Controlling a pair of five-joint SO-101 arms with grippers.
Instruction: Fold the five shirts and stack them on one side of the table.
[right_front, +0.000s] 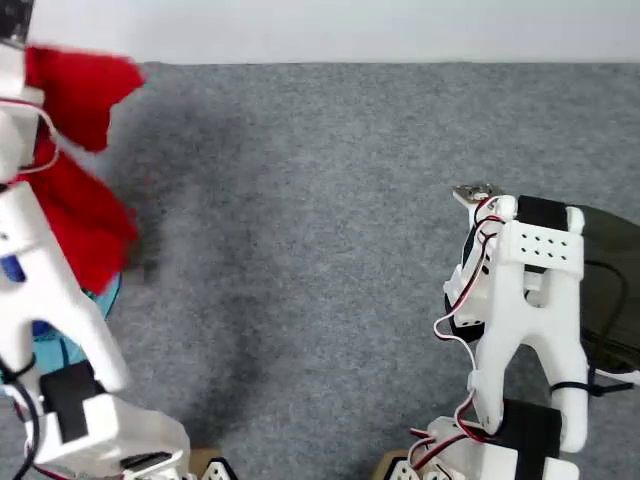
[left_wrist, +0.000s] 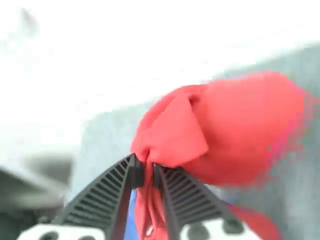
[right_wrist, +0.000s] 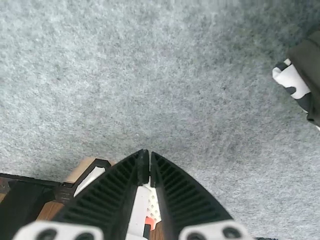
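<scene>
Left jaws pinch the red shirt (left_wrist: 200, 135) near a blue shirt (right_front: 62, 345); right jaws closed, empty, beside the dark shirt (right_front: 612, 280) on the desk (right_front: 320, 200).

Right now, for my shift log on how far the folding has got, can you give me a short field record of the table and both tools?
left tool: shut on the red shirt, bunched, near the table's far left corner
right tool: shut, holding nothing, over bare table
table: gray felt surface
dark shirt: lying at the right edge, beside the right arm
light blue cloth: at the left edge, partly under the left arm
</scene>
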